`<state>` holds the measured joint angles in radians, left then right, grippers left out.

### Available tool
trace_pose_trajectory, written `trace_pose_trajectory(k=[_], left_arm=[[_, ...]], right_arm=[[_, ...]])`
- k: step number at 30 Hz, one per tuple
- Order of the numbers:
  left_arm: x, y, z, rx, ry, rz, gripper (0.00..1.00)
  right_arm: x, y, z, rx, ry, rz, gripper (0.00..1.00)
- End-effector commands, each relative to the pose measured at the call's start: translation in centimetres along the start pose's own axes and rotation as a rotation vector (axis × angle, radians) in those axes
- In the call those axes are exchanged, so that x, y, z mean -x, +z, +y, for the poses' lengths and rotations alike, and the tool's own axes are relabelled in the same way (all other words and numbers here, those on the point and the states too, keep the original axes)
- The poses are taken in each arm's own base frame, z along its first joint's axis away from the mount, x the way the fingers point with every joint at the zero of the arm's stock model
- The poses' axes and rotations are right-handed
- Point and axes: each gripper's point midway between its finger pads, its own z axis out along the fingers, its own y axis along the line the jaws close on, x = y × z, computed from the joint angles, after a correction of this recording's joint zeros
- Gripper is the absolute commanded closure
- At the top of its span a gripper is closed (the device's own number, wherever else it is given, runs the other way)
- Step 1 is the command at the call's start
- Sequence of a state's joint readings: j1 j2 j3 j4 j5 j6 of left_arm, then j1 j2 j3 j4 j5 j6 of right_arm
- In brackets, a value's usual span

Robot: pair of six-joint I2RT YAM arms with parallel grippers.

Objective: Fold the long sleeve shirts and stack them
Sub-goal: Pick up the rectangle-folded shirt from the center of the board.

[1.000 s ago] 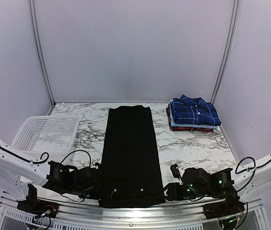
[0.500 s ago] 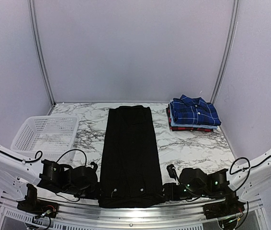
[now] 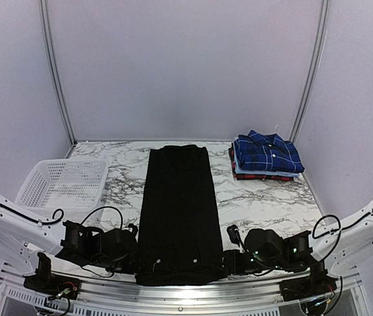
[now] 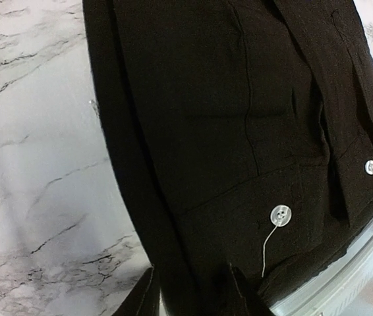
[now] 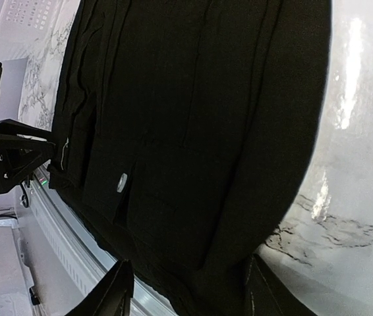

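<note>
A plain black shirt [image 3: 178,204] with small white buttons lies flat as a long narrow strip down the middle of the marble table, its near end at the table's front edge. My left gripper [image 3: 134,262] is low at the shirt's near left corner. In the left wrist view [image 4: 192,296] its open fingers straddle the shirt's [image 4: 239,131] folded left edge. My right gripper [image 3: 227,264] is low at the near right corner. In the right wrist view [image 5: 190,293] it is open wide over the shirt's [image 5: 193,131] right edge. A stack of folded shirts [image 3: 267,157], blue plaid on top, sits at the back right.
A white mesh basket [image 3: 64,183] stands at the left of the table [image 3: 259,197]. The metal front rail [image 4: 344,276] runs right under the shirt's near end and also shows in the right wrist view [image 5: 74,230]. White walls enclose the table.
My right gripper has slid left up to the shirt's near right corner. My left gripper stayed at the near left corner. The shirt has not moved.
</note>
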<state>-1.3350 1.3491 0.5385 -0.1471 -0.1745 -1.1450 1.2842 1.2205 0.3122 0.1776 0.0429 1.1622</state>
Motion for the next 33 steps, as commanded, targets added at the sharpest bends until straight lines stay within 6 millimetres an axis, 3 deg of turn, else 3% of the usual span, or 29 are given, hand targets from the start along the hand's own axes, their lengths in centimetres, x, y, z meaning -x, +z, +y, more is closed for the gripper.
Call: trace_pose_trajectory(k=[1,15,24,27,33], left_arm=[[-0.8,0.6,0.2,0.016,0.003,0.048,0.67],[-0.7,0.3,-0.7,-0.025,-0.001,0.048,0.87],[-0.5,-0.4,-1.0,-0.057,-0.003,0.036,0.94],[-0.1,-1.0,-1.6,-0.082,-0.007,0.021,0.99],[2.2,-3.1,-3.6,-0.139,-0.008,-0.044,1.00]], right_arm=[[0.9,0.0,1.7,0.045,0.032,-0.014,0.48],[1.9,0.9,2.9,0.077,0.048,-0.031,0.64],[2.2,1.3,3.2,0.078,0.050,-0.030,0.87],[2.4,1.1,3.5,0.083,0.050,-0.033,0.99],[3.8,-0.1,5.6,0.113,0.029,-0.060,1.00]])
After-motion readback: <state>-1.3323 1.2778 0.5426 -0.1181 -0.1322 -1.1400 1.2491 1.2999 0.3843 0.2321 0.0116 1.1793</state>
